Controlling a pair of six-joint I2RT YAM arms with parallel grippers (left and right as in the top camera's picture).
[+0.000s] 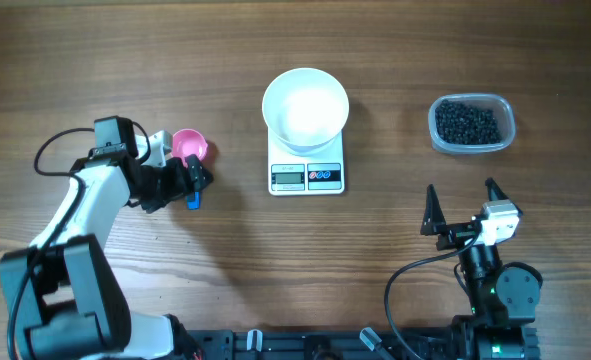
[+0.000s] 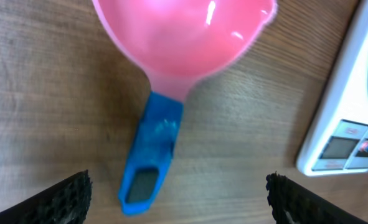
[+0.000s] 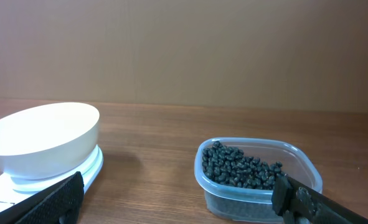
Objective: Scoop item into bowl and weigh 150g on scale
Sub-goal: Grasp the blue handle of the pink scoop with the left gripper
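- Your left gripper (image 2: 177, 204) has its jaws spread wide and holds nothing. It hangs over the blue handle (image 2: 149, 155) of the pink scoop (image 2: 184, 37), which lies flat on the table (image 1: 95, 60) just left of the scale (image 1: 307, 177).
- Your right gripper (image 1: 462, 195) is also spread wide and empty. It hangs over the middle of the table, just short of the clear tub (image 3: 258, 198).
- The item, a loose heap of small black beads (image 1: 467, 122), is all in that tub at the right. None shows in the white bowl (image 1: 305, 105), which sits on the scale.
- Expect the beads to act like hard, smooth grains: they roll, spill off a tilted scoop and scatter if dropped from high up.
- The scoop looks like light, stiff plastic. Take it by the blue handle, pinching across its narrow sides about midway, so the cup stays level.
- The handle surface looks glossy, so it is probably slippery; close firmly before lifting.
- The tub likely weighs little and may slide when you push the scoop in. Brace it with your right gripper if needed.
- The bowl merely rests on the scale, so tip beads in gently without nudging it.
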